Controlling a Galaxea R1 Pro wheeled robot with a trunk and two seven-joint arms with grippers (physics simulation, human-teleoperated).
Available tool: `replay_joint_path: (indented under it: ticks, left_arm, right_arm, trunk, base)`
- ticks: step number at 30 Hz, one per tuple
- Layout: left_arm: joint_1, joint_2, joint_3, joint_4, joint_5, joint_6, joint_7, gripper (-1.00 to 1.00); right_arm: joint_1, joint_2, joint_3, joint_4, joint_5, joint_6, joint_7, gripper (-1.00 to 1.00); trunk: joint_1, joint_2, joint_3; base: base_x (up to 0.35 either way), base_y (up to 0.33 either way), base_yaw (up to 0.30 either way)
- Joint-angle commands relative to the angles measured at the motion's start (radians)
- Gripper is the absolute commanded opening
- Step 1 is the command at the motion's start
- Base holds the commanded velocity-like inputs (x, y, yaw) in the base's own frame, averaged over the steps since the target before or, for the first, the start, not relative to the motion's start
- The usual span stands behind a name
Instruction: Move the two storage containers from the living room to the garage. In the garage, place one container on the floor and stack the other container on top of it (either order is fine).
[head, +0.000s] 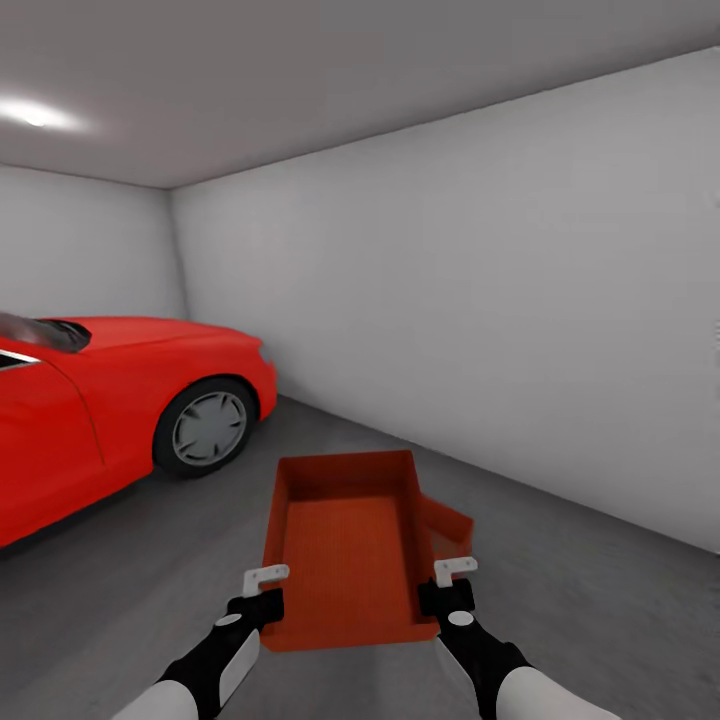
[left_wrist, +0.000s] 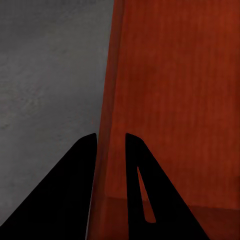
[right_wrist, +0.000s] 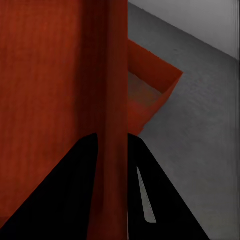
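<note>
Gripping opposite thin side walls, left gripper and right gripper fingers clamp the light, stiff container, second container at two o'clock

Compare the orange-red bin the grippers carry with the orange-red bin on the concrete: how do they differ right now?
The carried orange-red bin is pinched by the left gripper and right gripper on opposite side walls; the orange-red bin on the dark concrete floor is ungripped. The carried bin shows whole in the head view; the floor bin is mostly hidden behind it. Both look the same colour, open-topped and empty where their insides show.
</note>
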Motion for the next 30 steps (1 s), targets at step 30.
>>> replay_joint_path:
  ticks: [30]
  left_arm:
    - [0.000,0.046,0.001,-0.002,-0.007,-0.063,0.058,-1.00]
  right_arm:
    - [-0.001,-0.001,-0.015,0.004,-0.015,-0.006,-0.005,-1.00]
  trunk:
    - [0.001,-0.001,-0.001]
  base:
    - [0.322,0.164,-0.285]
